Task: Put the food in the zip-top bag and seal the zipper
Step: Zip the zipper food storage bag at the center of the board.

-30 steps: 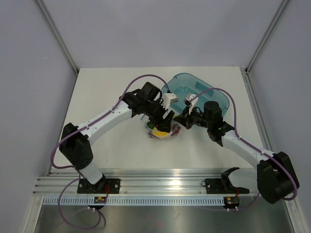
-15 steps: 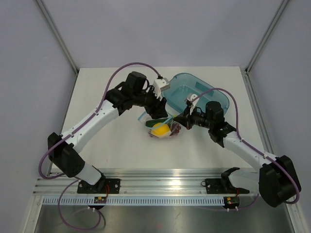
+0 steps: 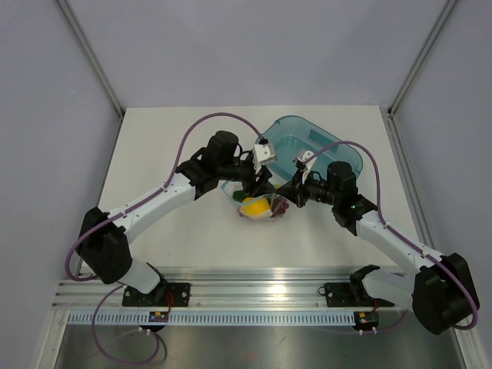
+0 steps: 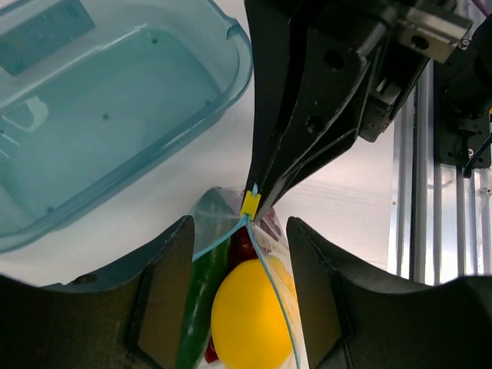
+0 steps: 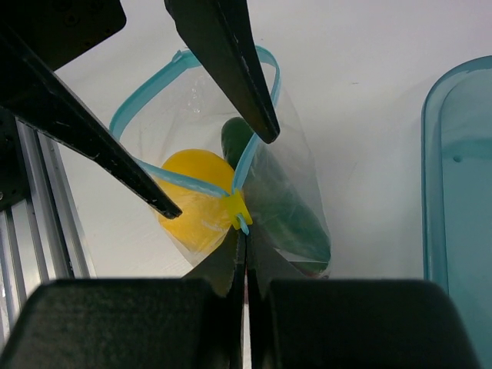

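White table (image 3: 146,146) under teal tray (image 3: 288,142), zip-top bag (image 4: 211,217).

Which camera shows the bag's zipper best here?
Right wrist: the zipper shows as an open blue loop, its ends meeting at the yellow slider at the tip of the right gripper. Left wrist shows only the slider end; top external shows it too small to follow.

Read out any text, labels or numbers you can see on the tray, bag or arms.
No legible text in any view.
Rectangular label on the teal tray floor: too blurred to read.
Left base sticker and right base sticker: too small to read.
Zip-top bag and its yellow slider: no print visible.
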